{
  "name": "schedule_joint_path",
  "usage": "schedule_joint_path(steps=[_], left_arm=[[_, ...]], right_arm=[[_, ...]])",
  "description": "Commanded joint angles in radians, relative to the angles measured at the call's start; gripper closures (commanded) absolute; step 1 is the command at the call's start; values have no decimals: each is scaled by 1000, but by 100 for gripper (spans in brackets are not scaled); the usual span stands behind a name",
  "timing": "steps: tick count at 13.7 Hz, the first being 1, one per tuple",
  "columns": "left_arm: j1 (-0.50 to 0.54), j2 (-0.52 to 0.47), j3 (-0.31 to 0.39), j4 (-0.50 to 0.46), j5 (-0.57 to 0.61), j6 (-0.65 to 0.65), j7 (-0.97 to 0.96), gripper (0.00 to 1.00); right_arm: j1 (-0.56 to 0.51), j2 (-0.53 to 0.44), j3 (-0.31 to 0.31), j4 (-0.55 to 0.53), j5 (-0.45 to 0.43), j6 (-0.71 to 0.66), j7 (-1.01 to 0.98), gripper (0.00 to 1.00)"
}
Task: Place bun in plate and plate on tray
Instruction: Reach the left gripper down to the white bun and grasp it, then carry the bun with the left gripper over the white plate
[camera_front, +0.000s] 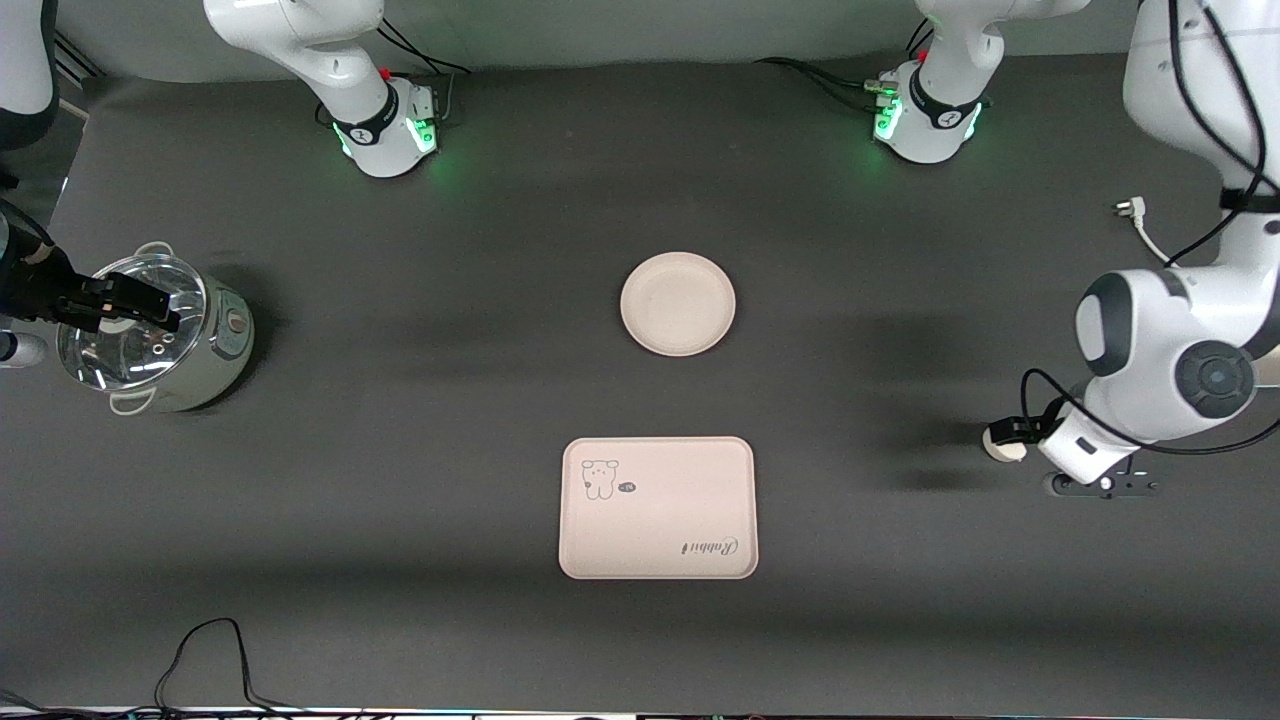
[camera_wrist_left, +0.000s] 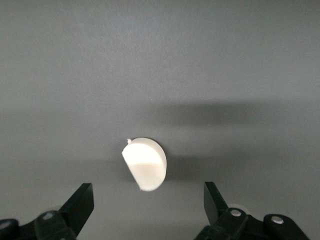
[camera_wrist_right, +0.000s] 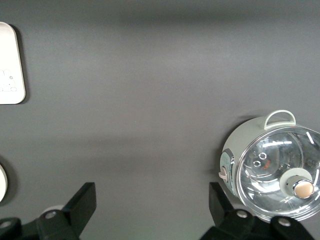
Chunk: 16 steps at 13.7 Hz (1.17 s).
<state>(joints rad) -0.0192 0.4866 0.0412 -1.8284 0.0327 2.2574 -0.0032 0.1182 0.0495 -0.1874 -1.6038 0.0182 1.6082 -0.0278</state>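
Grey matte table (camera_front: 400, 420), dim room

Smooth matt bun (camera_wrist_left: 145, 170), glass-lidded pot (camera_front: 150, 330)

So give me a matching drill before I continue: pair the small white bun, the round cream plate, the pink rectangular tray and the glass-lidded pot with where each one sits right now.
Things:
1. small white rounded bun
2. round cream-white plate
3. cream-pink rectangular tray
4. pale green pot with a glass lid

Places:
A. under the right gripper, at the right arm's end of the table
B. mid-table, nearest the front camera
C. on the table between the open fingers of the left gripper
D. mid-table, farther from the front camera than the tray

Pairs: 1-C, 2-D, 3-B, 4-A
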Motion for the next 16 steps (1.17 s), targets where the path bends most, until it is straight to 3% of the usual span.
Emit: schedule_joint_path(steps=[1,4,5,6,10,13,16], left_arm=[[-1,49,2,-46,7,109,-61,2],[1,84,2,-78,6,198,-73,4],[1,89,2,-80,6,195,-72,11],[1,90,2,-80,6,198,-72,25],[2,93,3,-80,7,182,-63,98],[-13,41,-6,-74,9,98,-57,100],[-85,-96,-67,-57,-10,-72,-89,100]], right_arm=[[-2,-25,5,-24,-23,12,-15,0],[-2,-25,5,-24,-23,12,-14,0],[-3,-27,5,-24,-23,12,-14,0],[-3,-25,5,-24,-23,12,-15,0],[-3,-25,5,-24,-23,12,-15,0],[-3,-25,5,-24,-23,13,-15,0],[-3,-25,5,-24,-23,13,-15,0]])
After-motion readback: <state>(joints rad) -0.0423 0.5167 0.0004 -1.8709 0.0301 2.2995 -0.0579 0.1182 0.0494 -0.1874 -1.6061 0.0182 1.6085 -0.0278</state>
